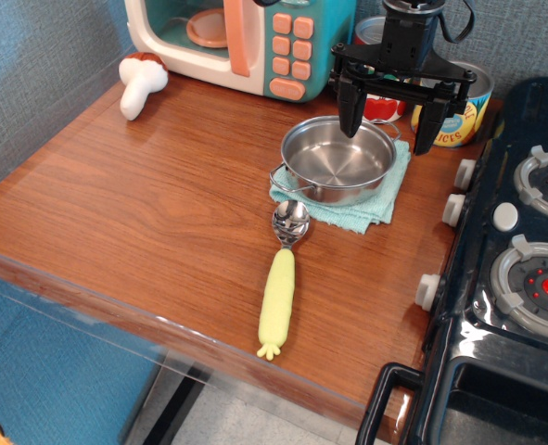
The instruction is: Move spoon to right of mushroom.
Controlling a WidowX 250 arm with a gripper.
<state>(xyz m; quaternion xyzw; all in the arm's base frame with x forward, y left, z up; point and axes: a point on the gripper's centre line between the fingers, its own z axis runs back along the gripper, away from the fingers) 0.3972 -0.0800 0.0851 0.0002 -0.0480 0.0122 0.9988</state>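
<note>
The spoon (281, 281) lies on the wooden table (144, 213) near the front edge, its shiny bowl pointing back and its pale yellow-green handle towards the front. The mushroom (141, 83) lies tilted at the back left, white stem and reddish-brown cap, next to the toy microwave. My gripper (387, 132) hangs open and empty at the back right, above the far side of the metal pot, well away from the spoon.
A metal pot (338, 159) sits on a teal cloth (375, 206). A toy microwave (246, 42) stands at the back. Cans (459, 113) stand behind the gripper. A black toy stove (524, 250) borders the table's right side.
</note>
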